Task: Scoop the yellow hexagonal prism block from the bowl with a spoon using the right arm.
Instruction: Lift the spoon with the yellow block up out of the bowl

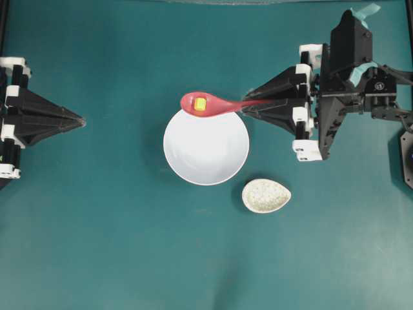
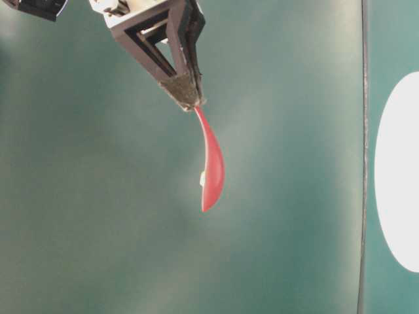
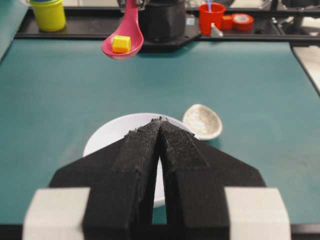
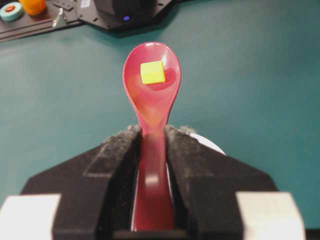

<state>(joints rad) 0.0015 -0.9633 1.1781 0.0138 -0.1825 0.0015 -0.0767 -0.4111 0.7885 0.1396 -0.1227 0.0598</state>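
Observation:
My right gripper (image 1: 248,106) is shut on the handle of the pink-red spoon (image 1: 208,104), held level above the far rim of the white bowl (image 1: 206,152). The yellow block (image 1: 201,104) lies in the spoon's scoop. The right wrist view shows the spoon (image 4: 152,90) between my jaws with the block (image 4: 152,72) in its scoop. The left wrist view shows the spoon (image 3: 122,40) and block (image 3: 121,44) raised beyond the bowl (image 3: 107,137). The spoon (image 2: 211,167) hangs from the gripper (image 2: 186,97) in the table-level view. My left gripper (image 1: 80,121) is shut and empty, left of the bowl.
A small speckled oval spoon rest (image 1: 266,195) lies on the teal table just right of the bowl's near side; it also shows in the left wrist view (image 3: 202,121). Cups and tape rolls (image 3: 212,15) stand on the far edge behind the table.

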